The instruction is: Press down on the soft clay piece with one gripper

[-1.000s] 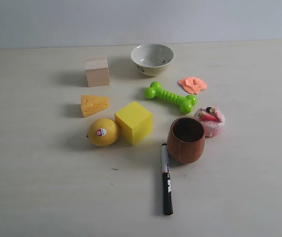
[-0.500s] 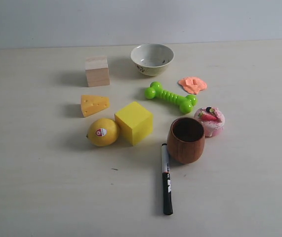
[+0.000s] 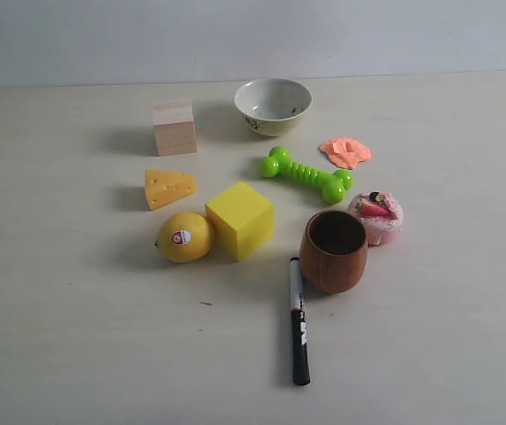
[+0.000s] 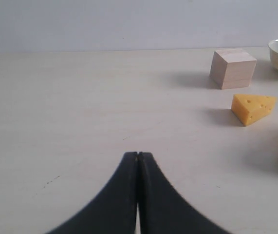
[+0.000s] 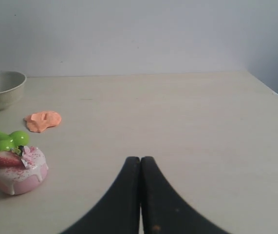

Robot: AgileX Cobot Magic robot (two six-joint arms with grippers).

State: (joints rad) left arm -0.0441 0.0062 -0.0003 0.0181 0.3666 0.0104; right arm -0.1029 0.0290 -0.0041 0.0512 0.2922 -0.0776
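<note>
The soft clay piece (image 3: 346, 151) is a flat salmon-orange blob lying on the table right of the green bone toy (image 3: 306, 174) and behind the pink cupcake toy (image 3: 377, 217). The right wrist view shows the clay piece (image 5: 43, 120) well ahead of my right gripper (image 5: 140, 159), off to one side, with bare table between them. That gripper is shut and holds nothing. My left gripper (image 4: 138, 154) is shut too, over bare table far from the clay. Neither gripper appears in the exterior view.
A white bowl (image 3: 273, 105) stands behind the bone. A wooden cube (image 3: 174, 127), cheese wedge (image 3: 169, 188), lemon (image 3: 184, 236) and yellow block (image 3: 240, 220) sit to the left. A wooden cup (image 3: 334, 251) and black marker (image 3: 299, 320) lie in front.
</note>
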